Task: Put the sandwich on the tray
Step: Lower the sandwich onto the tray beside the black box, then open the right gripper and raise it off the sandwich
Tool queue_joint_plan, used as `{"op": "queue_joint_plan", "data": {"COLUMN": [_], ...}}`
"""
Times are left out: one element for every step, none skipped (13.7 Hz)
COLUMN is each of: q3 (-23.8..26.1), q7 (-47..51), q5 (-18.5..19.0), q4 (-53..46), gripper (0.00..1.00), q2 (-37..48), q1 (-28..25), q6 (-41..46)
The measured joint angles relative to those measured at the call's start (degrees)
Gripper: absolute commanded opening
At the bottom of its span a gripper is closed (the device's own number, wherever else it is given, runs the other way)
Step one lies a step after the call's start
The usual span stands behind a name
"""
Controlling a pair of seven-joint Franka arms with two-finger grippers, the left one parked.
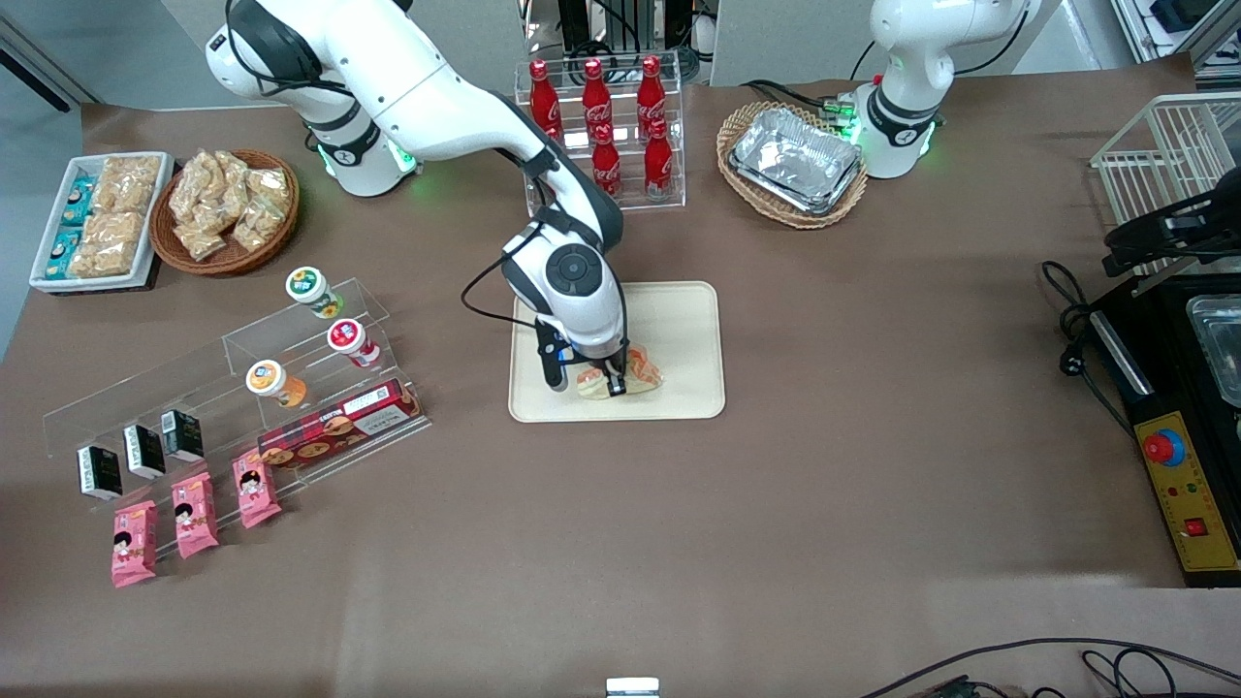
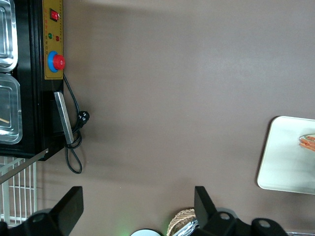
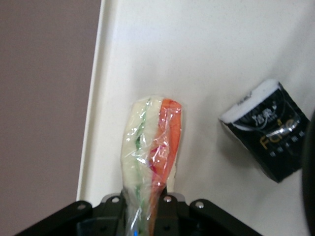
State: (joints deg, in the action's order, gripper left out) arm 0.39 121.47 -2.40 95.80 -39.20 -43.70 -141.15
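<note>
The sandwich [image 1: 638, 373], a wedge in clear wrap with cream bread and orange and green filling, sits in my right gripper [image 1: 615, 386], which is shut on it. It hangs low over the part of the cream-beige tray [image 1: 679, 320] nearest the front camera. Whether it touches the tray I cannot tell. In the right wrist view the sandwich [image 3: 150, 147] stands edge-on between the gripper [image 3: 146, 199], close to the tray [image 3: 216, 54] rim. The left wrist view catches the tray [image 2: 288, 162] and a sliver of the sandwich [image 2: 308, 141].
A small black carton [image 3: 266, 130] with a white end lies on the tray beside the sandwich. Cola bottles [image 1: 601, 121] on a clear rack stand farther from the front camera. A clear stepped shelf [image 1: 242, 407] with cups, cartons and pink packets lies toward the working arm's end.
</note>
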Motion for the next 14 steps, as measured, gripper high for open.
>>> {"op": "queue_joint_plan", "data": {"q3": [-0.3,-0.63,-0.99,-1.28,-1.41,-1.42,-1.43,-1.44,-1.45,-1.45,-1.46,-1.46,-1.46,-1.44], "q7": [0.05,0.11,0.12,0.12,0.13,0.13,0.13,0.13,0.12,0.12,0.12,0.1,-0.15,-0.46], "q5": [0.06,0.13,0.33,0.92,1.54,1.77,1.79,1.79,1.8,1.8,1.8,1.8,1.8,1.8], "q4": [0.0,-0.02,-0.08,-0.16,-0.34,-0.65,-1.13,-1.55,-1.88,-2.07,-2.16,-2.33,-2.56,-2.8], "gripper": [0.85,0.87,0.93,0.95,0.96,0.96,0.97,0.97,0.97,0.97,0.97,0.97,0.97,0.98], "q2": [-0.13,-0.12,-0.13,-0.13,-0.12,-0.08,-0.02,0.07,0.19,0.38,0.7,1.19,2.0,3.13], "q1": [0.03,0.05,0.06,0.08,0.16,0.33,0.55,0.78,0.97,1.09,1.25,1.45,1.62,1.81], "q6": [-0.05,-0.1,-0.14,-0.2,-0.33,-0.49,-0.52,-0.52,-0.52,-0.52,-0.51,-0.06,1.2,2.81]}}
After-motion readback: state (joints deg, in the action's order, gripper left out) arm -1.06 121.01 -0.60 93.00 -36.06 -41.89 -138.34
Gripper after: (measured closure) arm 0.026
